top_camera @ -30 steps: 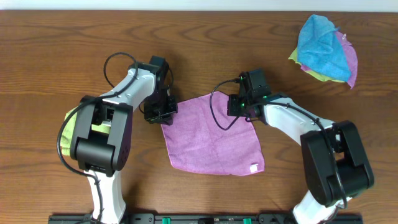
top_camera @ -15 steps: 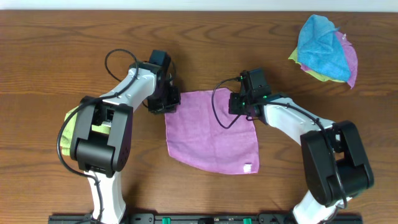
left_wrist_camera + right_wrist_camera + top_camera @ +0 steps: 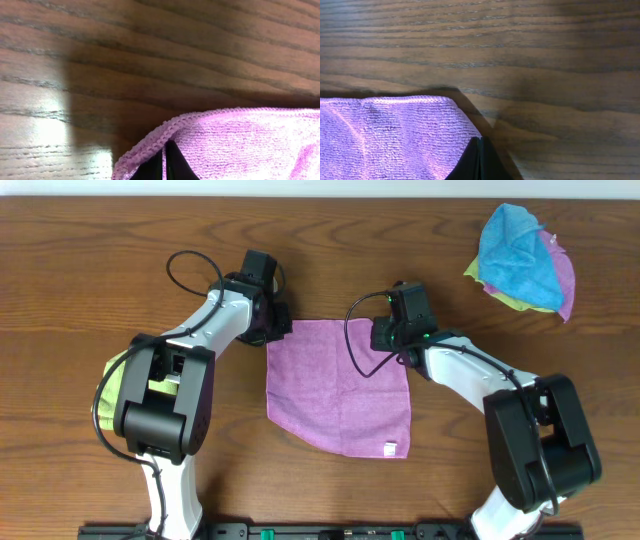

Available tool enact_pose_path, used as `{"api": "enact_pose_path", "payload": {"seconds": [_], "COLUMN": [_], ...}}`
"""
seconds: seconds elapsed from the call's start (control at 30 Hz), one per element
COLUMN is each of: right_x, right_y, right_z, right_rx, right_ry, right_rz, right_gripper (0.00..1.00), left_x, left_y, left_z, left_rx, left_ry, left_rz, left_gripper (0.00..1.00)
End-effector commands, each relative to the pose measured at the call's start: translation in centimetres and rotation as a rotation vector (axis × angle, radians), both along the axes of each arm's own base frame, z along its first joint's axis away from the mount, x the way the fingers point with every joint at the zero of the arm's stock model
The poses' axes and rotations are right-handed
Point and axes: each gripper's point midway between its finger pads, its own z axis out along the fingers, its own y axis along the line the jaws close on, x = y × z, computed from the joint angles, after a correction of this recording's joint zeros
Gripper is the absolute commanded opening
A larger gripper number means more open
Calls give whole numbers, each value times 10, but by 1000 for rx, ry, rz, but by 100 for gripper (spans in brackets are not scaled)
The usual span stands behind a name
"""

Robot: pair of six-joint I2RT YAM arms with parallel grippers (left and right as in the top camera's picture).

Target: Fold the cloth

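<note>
The magenta-purple cloth (image 3: 338, 385) lies spread on the wooden table in the overhead view, its white tag (image 3: 391, 447) at the near right corner. My left gripper (image 3: 275, 330) is shut on the cloth's far left corner; the left wrist view shows the black fingertips (image 3: 164, 161) pinched on the cloth's hemmed edge (image 3: 235, 140). My right gripper (image 3: 392, 338) is shut on the far right corner; the right wrist view shows closed fingertips (image 3: 479, 159) at the cloth's edge (image 3: 395, 135). The far edge is stretched straight between the two grippers.
A pile of cloths (image 3: 522, 260), bright blue on top with lime-green and pink beneath, lies at the far right. A lime-green folded cloth (image 3: 118, 380) sits under the left arm at the left. Black cables loop from both wrists.
Both grippers have moved away from me toward the far side, dragging the cloth with them. The cloth has turned from skewed to squarer, its far edge now straight between the grippers.
</note>
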Motion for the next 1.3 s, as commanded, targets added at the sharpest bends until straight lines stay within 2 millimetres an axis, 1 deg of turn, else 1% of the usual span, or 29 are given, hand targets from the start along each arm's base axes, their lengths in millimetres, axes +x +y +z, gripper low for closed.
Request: {"api": "enact_pose_path", "payload": {"seconds": [0.0,0.07,0.23,0.37,0.63,0.7,0.87,0.93,1.0,1.27], "right_x": [0,-6,-17,-27,-30,-31,-37,-35,-29,-1], "right_y": [-1,7,17,20,26,25,23,22,17,2], "right_z": [-5,-6,-5,-8,-12,-19,-50,-56,-55,-38], "right_rx": [1,30,75,104,89,85,60,51,22,-86], "right_ry": [23,46,101,155,162,174,236,230,203,94], "right_rz": [6,32,29,17,31,29,26,19,3,-29], "right_gripper": [1,1,1,1,1,1,1,1,1,1], "left_x": [-2,-5,-13,-11,-9,-9,-7,-3,1,28], "left_y": [6,6,8,7,4,4,6,7,7,2], "left_z": [-11,-12,-11,-5,-2,-2,-3,-2,-1,6], "left_rx": [34,33,39,36,25,25,35,44,44,29], "left_ry": [20,33,64,65,64,63,50,35,16,-100], "left_rz": [10,9,8,7,4,4,6,7,4,12], "left_gripper": [6,6,6,6,6,6,6,6,6,6]}}
